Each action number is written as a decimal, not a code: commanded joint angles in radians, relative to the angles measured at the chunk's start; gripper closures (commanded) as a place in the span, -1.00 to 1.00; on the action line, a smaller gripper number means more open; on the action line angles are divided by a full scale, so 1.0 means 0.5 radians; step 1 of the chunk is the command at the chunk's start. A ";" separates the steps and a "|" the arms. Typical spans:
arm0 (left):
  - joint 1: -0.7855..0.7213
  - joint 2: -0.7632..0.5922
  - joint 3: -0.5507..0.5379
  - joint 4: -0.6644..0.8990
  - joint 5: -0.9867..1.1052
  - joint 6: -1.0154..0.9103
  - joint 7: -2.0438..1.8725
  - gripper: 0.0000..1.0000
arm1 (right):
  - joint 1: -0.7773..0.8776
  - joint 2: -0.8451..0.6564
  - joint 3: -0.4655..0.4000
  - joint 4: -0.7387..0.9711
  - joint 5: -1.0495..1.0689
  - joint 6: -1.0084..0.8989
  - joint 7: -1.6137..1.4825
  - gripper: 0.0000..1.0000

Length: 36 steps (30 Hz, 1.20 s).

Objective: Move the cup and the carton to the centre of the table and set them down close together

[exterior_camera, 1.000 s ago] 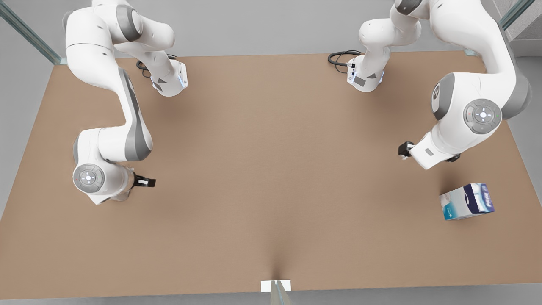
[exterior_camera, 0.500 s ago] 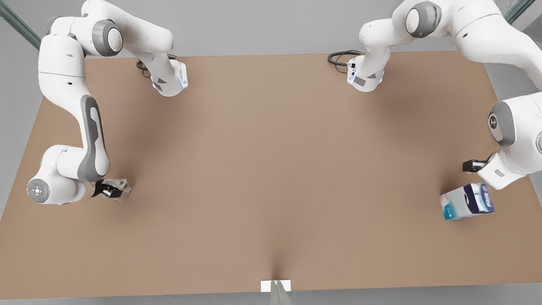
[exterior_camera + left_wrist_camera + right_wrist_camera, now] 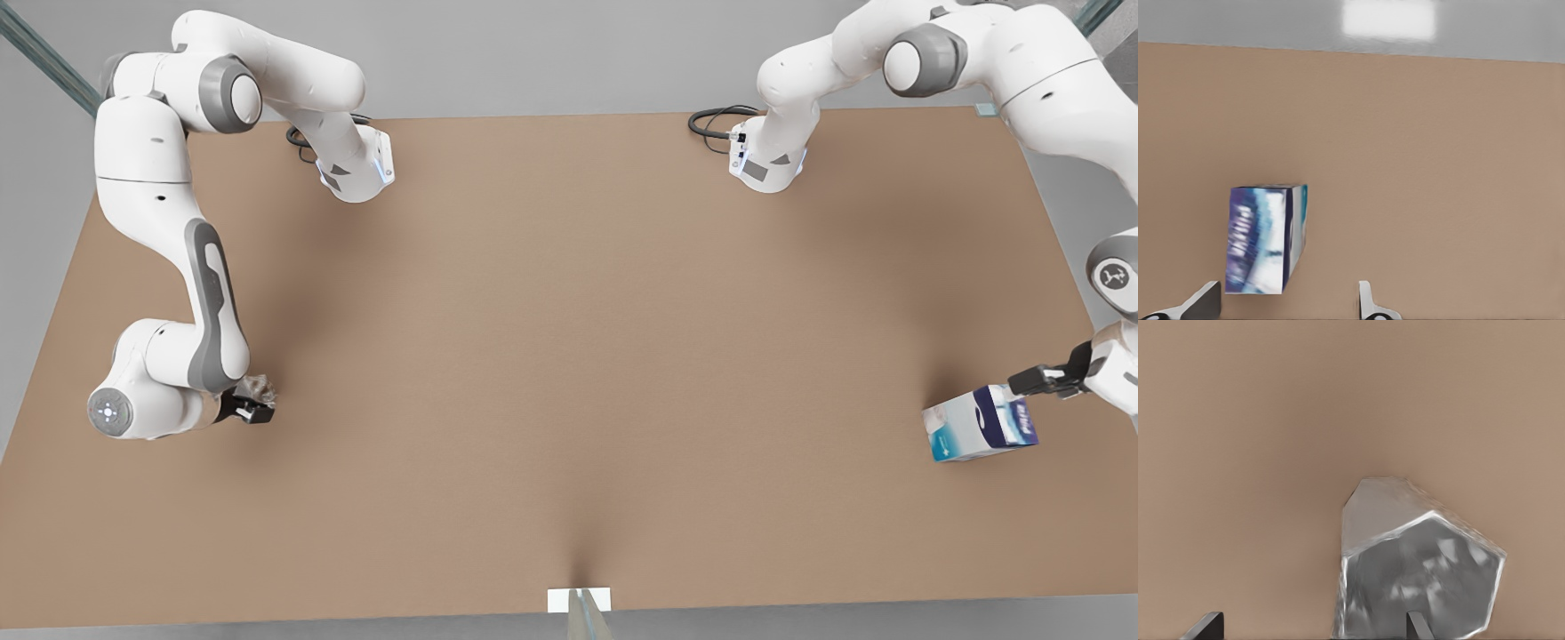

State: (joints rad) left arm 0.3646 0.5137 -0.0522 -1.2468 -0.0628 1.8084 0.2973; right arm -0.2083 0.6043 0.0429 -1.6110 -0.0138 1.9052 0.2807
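we just moved our arms out to the table (image 3: 569, 373) sides. our left gripper (image 3: 1281, 303) is wide open over the carton (image 3: 981, 423). our right gripper (image 3: 1313, 625), open too, hangs by the cup (image 3: 255, 388). nothing grabbed yet.

One table (image 3: 569, 356), brown, flat. One cup (image 3: 258, 388), far left in the front view, mostly hidden behind a gripper there, so its shape reads better from the right wrist view (image 3: 1418, 567). One carton (image 3: 978, 425), far right in the front view. Two arms, one each side. Two grippers: right gripper (image 3: 252, 411) at the cup, left gripper (image 3: 1022, 384) at the carton. Two arm bases at the far edge.
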 commanded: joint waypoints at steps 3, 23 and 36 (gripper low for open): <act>0.059 0.019 0.000 -0.022 0.055 0.040 0.120 -0.99 | -0.001 0.015 0.000 0.053 0.003 -0.021 0.000 -1.00; 0.038 0.203 0.012 -0.114 0.288 0.169 0.111 -0.99 | -0.044 0.221 -0.006 0.179 -0.012 -0.031 -0.209 0.57; 0.035 0.350 0.031 -0.117 0.371 0.280 0.114 -0.95 | -0.031 0.193 0.104 0.304 -0.003 -0.163 -0.270 0.57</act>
State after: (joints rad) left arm 0.3826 0.6888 -0.0368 -1.3054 0.1191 1.9494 0.3578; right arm -0.2208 0.7007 0.1194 -1.4442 -0.0121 1.8125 0.1445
